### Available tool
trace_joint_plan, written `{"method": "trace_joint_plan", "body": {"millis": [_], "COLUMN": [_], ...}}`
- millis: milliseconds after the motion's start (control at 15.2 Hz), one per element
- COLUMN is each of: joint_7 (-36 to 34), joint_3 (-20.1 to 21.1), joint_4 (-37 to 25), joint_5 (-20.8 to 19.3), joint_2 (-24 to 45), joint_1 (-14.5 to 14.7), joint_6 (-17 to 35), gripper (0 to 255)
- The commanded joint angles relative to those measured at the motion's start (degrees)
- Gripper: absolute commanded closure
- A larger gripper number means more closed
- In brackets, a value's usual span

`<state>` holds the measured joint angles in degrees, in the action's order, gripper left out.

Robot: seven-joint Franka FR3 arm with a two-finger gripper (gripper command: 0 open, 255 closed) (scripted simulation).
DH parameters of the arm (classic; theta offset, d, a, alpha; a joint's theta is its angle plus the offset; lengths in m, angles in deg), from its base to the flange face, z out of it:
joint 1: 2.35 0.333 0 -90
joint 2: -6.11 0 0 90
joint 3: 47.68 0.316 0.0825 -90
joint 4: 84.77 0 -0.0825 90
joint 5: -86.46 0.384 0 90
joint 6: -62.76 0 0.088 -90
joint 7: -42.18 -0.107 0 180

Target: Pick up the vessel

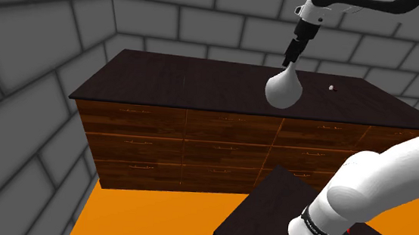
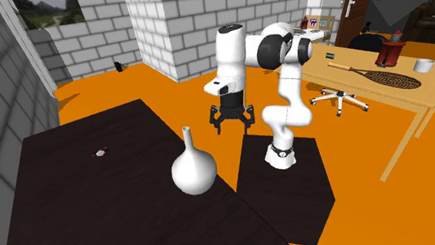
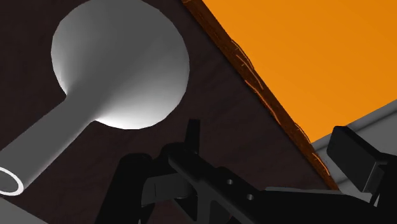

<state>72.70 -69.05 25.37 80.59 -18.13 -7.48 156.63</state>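
Near the edge of the dresser top (image 2: 77,213), the white vessel (image 2: 194,173) is seen upright beside the gripper (image 2: 232,126), which is opened and empty, and could be toppled if its thin neck is struck.

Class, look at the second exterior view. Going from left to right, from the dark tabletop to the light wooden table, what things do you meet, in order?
small object on the tabletop → white vase → gripper → white chair base → racket → white mug
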Motion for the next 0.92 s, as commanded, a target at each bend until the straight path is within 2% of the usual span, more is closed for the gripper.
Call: {"method": "trace_joint_plan", "body": {"millis": [0,264,462,726,858], "joint_7": [2.8,9.0,14.1,20.9,20.7], "joint_3": [-2.4,-7.8,-12.1,-17.1,-16.6], "joint_4": [-4.3,-13.6,-21.8,-33.9,-31.1], "joint_5": [0.9,4.1,8.0,15.5,14.7], "joint_2": [3.3,10.7,17.4,27.7,26.6], "joint_1": [-0.1,-0.6,-1.6,-5.2,-5.0], "joint_6": [-0.8,-2.8,-5.1,-9.5,-7.5], "gripper": [0,0,0,0,0]}}
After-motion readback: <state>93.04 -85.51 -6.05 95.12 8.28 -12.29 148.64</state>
